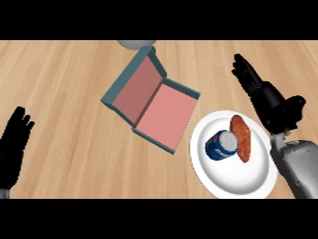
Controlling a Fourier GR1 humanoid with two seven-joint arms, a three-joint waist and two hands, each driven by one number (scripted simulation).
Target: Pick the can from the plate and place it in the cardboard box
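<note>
The right hand (268,95) hangs above the counter at the right of the view, its fingers straight and spread, pointing away from the robot; it holds nothing. Its grey forearm (304,168) comes up from the lower right corner and passes beside the right rim of the plate (226,179).

The plate is white and lies on the wooden counter (58,79), just left of that forearm. On it stands the can (222,144), blue and white, upright with its silver end turned up. Touching the can's right side is a brown sausage (242,138), stretched along the plate.

Just left of the plate sits the box (151,100), open, with teal outer walls and a pink inside, its lid folded back to the upper left. Its lower right corner is close to the plate's rim.

A grey round object (135,43) shows partly at the top edge, beyond the box.

The left hand (6,149) rests at the lower left edge, fingers straight and up, empty, well apart from everything else.
</note>
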